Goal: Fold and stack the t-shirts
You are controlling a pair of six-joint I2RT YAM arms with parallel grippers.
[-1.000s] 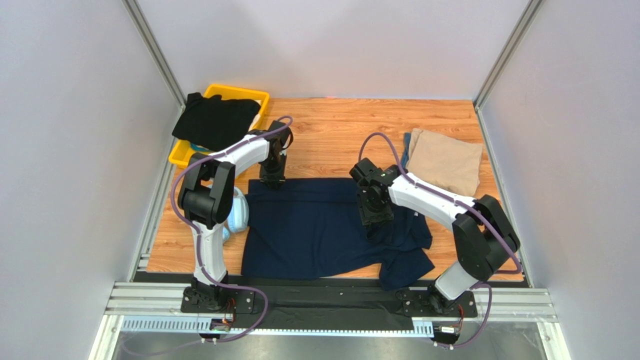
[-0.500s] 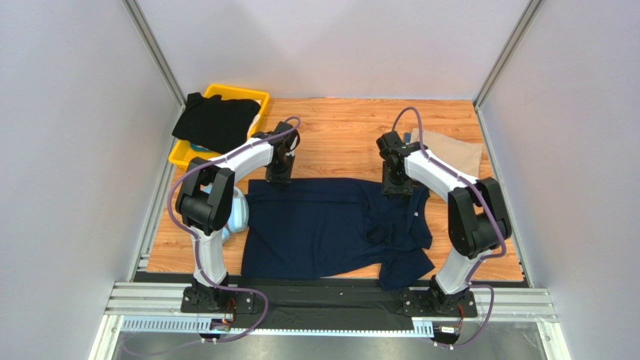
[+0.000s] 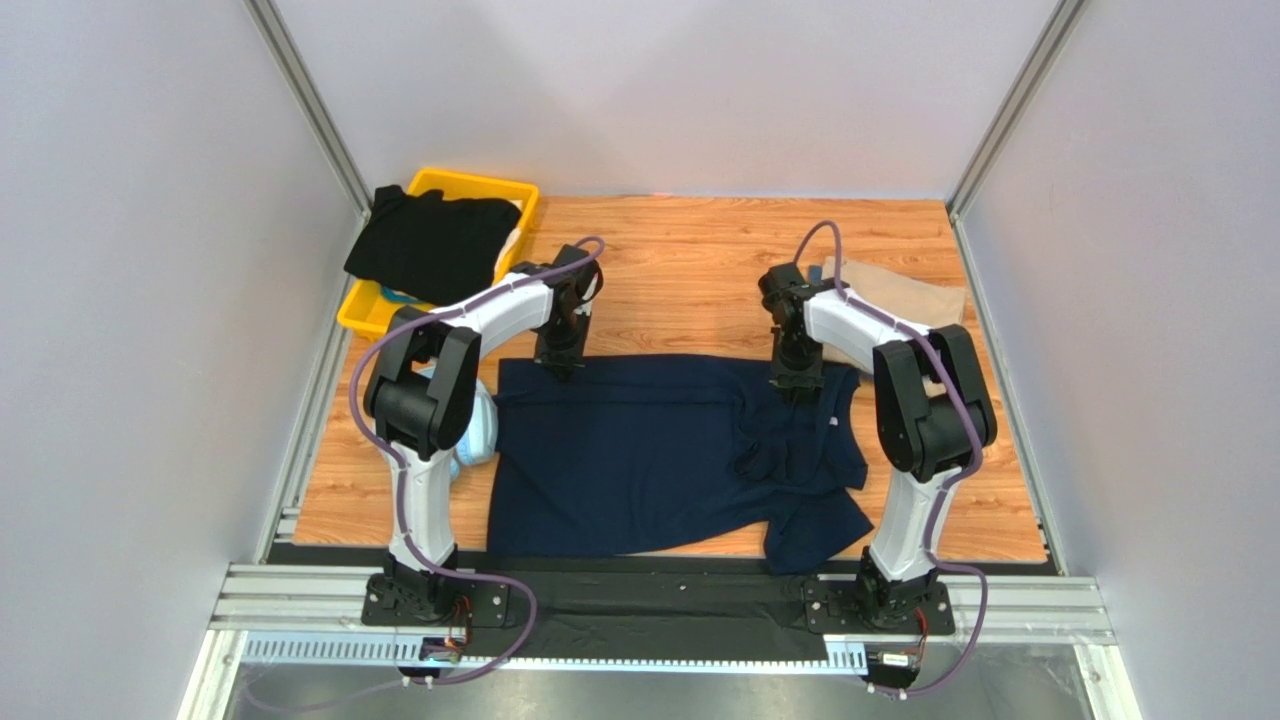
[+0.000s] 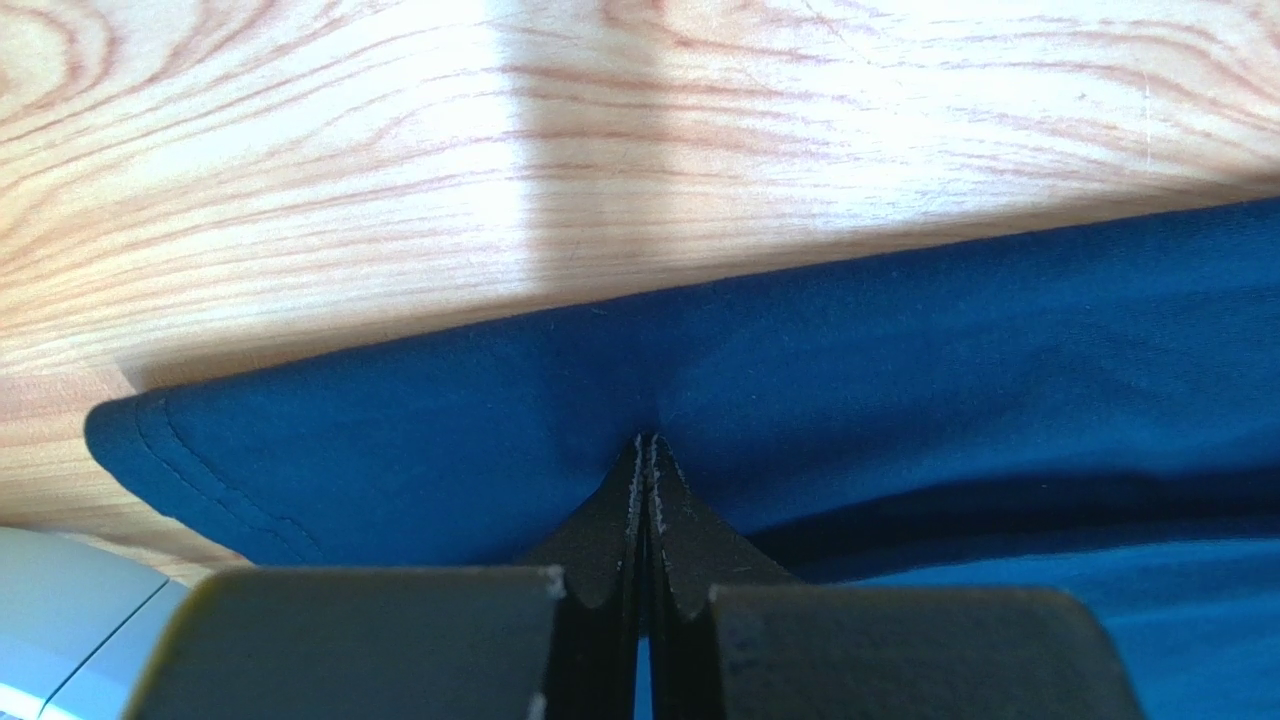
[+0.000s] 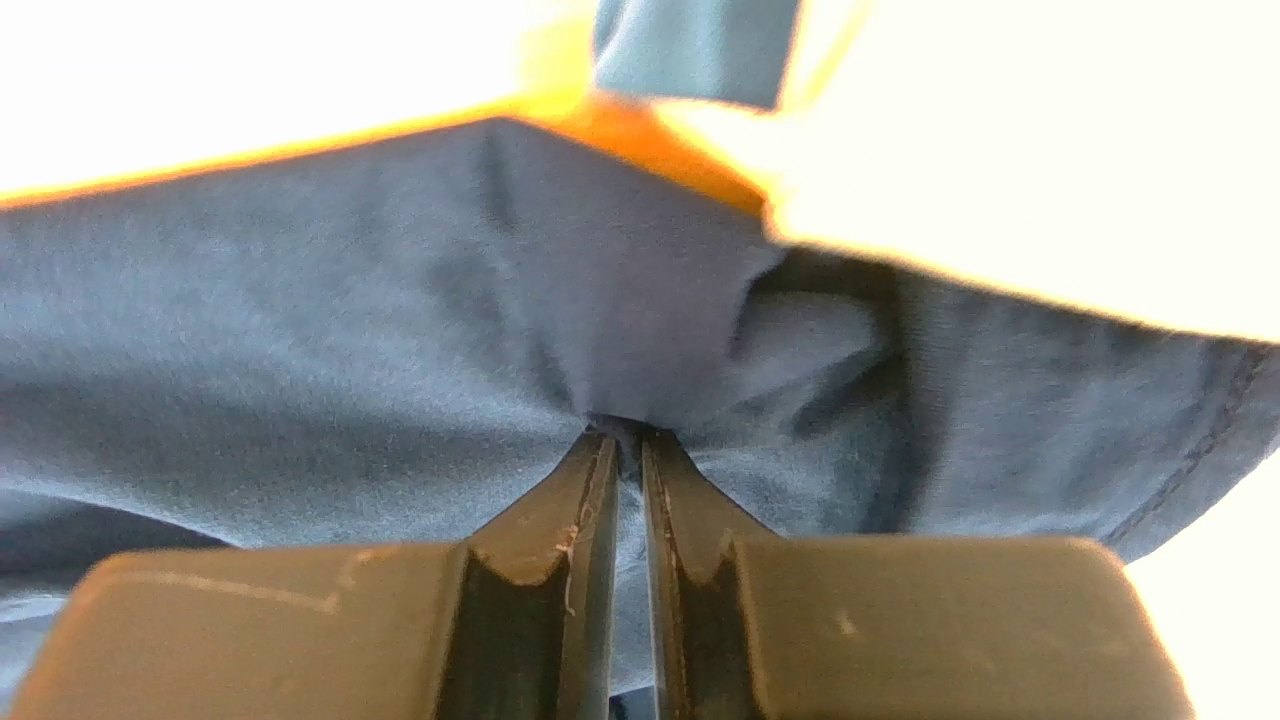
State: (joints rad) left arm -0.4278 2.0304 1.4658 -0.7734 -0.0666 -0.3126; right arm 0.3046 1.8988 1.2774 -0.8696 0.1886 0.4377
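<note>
Navy t-shirt (image 3: pixel 646 458) spread on desk (image 3: pixel 676 270); left pincer (image 4: pixel 648 444) and right pincer (image 5: pixel 619 434) each pinch its far edge.

t-shirts at least 4: navy (image 3: pixel 646 450), tan (image 3: pixel 924 297), black (image 3: pixel 428 240), blue | yellow bin (image 3: pixel 496 186) 1 | headphones (image 3: pixel 478 423) 1

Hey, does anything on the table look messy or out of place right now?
Yes. The dark navy cloth t-shirt lies flat on the left but is bunched into wrinkles on its right side. The black cloth t-shirt hangs over the yellow plastic bin's rim.
</note>
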